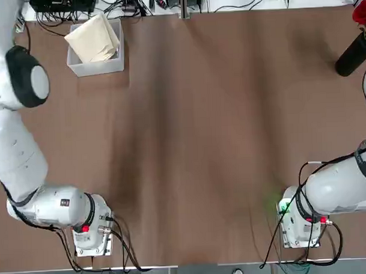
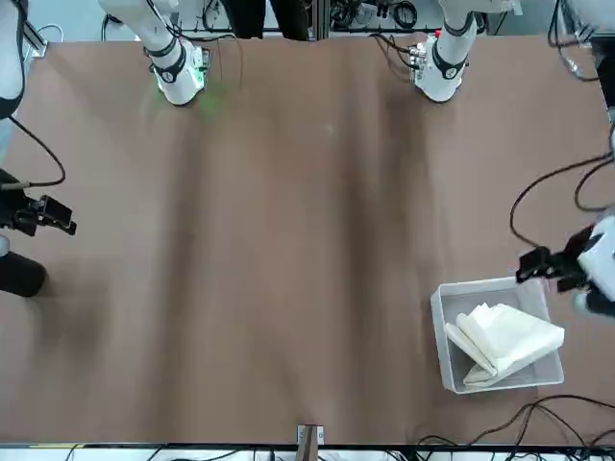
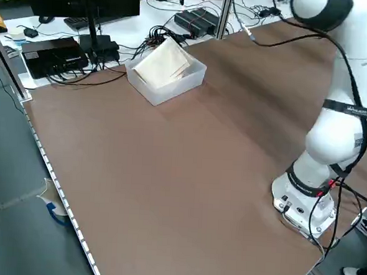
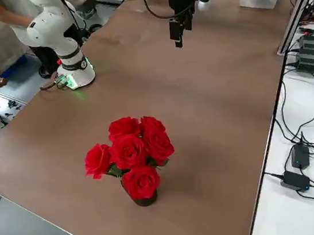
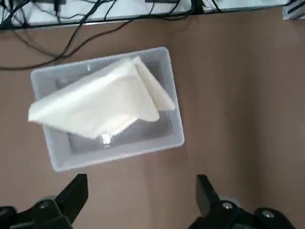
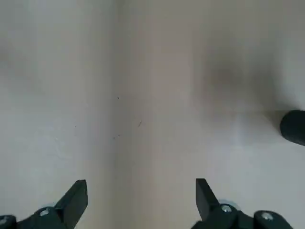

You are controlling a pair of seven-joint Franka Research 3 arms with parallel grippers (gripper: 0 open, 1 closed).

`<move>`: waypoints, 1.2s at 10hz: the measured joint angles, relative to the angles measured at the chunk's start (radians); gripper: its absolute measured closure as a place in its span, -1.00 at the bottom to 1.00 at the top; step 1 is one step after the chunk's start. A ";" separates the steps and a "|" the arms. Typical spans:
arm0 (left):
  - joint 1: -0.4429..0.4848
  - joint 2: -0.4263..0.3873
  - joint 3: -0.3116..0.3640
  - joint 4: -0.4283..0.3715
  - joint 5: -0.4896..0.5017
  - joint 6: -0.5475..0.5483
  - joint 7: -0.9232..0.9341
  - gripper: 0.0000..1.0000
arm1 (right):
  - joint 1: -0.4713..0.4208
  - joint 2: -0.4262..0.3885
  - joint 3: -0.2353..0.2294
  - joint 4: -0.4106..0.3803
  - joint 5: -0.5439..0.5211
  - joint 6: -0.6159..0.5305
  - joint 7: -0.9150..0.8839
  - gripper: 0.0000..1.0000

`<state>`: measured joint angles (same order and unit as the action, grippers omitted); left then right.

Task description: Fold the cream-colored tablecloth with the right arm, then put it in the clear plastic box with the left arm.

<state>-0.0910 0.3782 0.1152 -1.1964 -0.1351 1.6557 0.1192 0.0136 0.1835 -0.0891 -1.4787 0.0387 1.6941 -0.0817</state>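
- Two arms stand at the near edge of the brown counter; left arm reaches up along the left edge, right arm is by the right edge.
- Clear plastic box sits at the far left corner of the counter.
- Cream-colored tablecloth, folded, lies tilted in the box, one end resting over a wall.
- Left claw hangs above the counter just beside the box, released, holding nothing.
- Right claw hangs over bare counter, released.
- Red roses in a dark vase stand at the far right corner.

Box bottom mostly under tablecloth
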 joint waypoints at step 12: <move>0.089 -0.490 -0.153 -0.533 0.134 0.017 -0.178 -1.00 | 0.027 -0.002 -0.001 0.002 -0.017 0.002 -0.011 -1.00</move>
<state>-0.0016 -0.1118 -0.0381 -1.7292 -0.0011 1.6726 -0.0585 0.0401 0.1818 -0.0897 -1.4770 0.0220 1.6958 -0.0930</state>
